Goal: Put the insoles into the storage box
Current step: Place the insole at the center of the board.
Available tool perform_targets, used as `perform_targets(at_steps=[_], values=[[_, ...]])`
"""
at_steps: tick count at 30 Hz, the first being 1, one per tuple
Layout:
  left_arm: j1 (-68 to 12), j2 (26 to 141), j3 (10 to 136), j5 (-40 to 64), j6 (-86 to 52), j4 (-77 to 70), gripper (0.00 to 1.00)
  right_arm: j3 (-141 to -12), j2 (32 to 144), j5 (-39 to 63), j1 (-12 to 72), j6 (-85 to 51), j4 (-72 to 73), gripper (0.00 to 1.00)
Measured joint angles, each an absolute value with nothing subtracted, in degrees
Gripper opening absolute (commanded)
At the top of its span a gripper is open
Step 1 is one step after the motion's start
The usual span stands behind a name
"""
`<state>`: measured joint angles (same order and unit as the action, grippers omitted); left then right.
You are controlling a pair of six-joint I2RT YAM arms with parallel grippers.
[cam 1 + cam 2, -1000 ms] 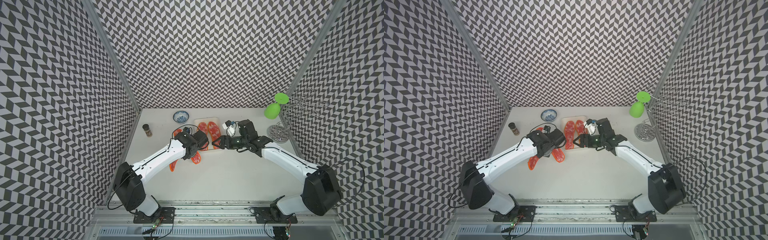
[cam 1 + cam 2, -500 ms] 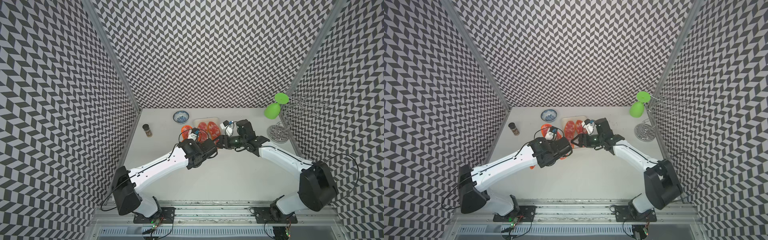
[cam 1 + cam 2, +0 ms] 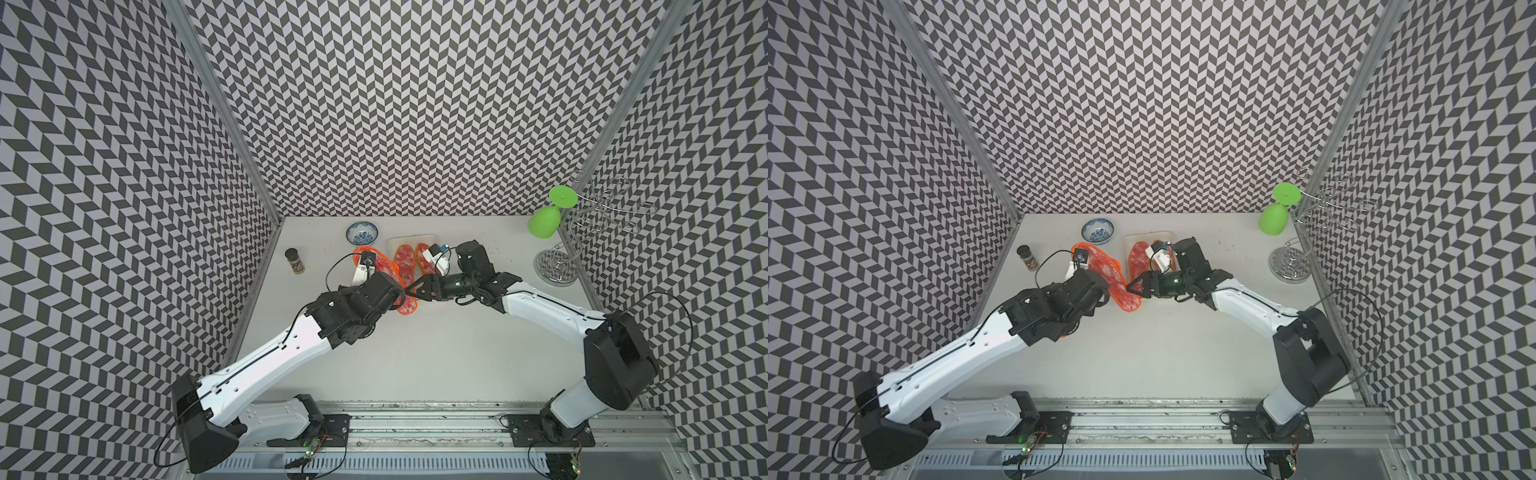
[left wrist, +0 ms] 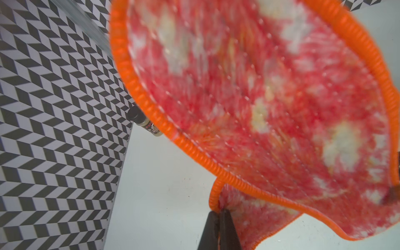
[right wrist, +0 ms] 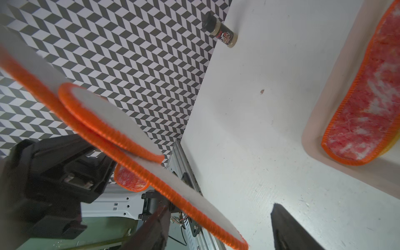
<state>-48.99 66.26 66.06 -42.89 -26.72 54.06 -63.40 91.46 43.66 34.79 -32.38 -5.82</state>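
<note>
My left gripper (image 4: 218,213) is shut on the orange-stitched edge of a mottled red-pink insole (image 3: 384,266), held in the air just left of the storage box (image 3: 392,243). A second mottled insole (image 4: 255,216) hangs pinched in the same jaws, overlapping the first. My right gripper (image 3: 415,289) is open, and its fingers straddle the near tip of the held insole (image 5: 194,207) without closing on it. The white box holds two mottled insoles (image 3: 405,262) (image 3: 424,253). The other end of the second held insole (image 5: 129,179) hangs in the air under my left arm.
A spice jar (image 3: 294,261) stands by the left wall. A blue-and-white bowl (image 3: 362,232) sits behind the held insole. A green glass (image 3: 544,220) hangs on a wire rack (image 3: 557,266) at the far right.
My left arm has lifted the insoles off the table. The right gripper has come a little left to meet them and stayed open.
</note>
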Motion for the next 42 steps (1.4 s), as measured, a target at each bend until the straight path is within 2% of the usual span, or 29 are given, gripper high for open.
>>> perform_targets(at_steps=[6, 13, 19, 23, 28, 36, 42], values=[[-44.2, 64.2, 63.7, -34.6, -21.3, 46.3, 0.01, -65.4, 91.9, 44.2, 36.4, -31.4, -5.5, 0.72], [-39.8, 61.8, 62.5, -25.1, -18.8, 41.7, 0.02, -65.5, 94.2, 44.1, 37.4, -29.7, -6.0, 0.56], [-34.9, 61.4, 62.5, -20.4, -17.6, 41.5, 0.01, -65.5, 94.5, 42.8, 37.4, -28.4, -7.9, 0.33], [-32.8, 61.4, 62.7, -17.7, -17.3, 41.5, 0.01, -64.6, 94.5, 41.9, 37.4, -28.0, -8.7, 0.31], [-29.7, 61.4, 63.3, -15.2, -16.1, 42.0, 0.02, -64.0, 94.5, 40.3, 37.3, -25.9, -11.9, 0.22], [-24.5, 61.0, 64.9, -12.9, -14.4, 42.3, 0.02, -61.4, 94.3, 38.2, 37.2, -19.7, -19.2, 0.24], [-21.6, 60.9, 64.9, -9.8, -14.2, 42.2, 0.02, -56.4, 93.3, 34.8, 37.2, -14.6, -25.7, 0.43]])
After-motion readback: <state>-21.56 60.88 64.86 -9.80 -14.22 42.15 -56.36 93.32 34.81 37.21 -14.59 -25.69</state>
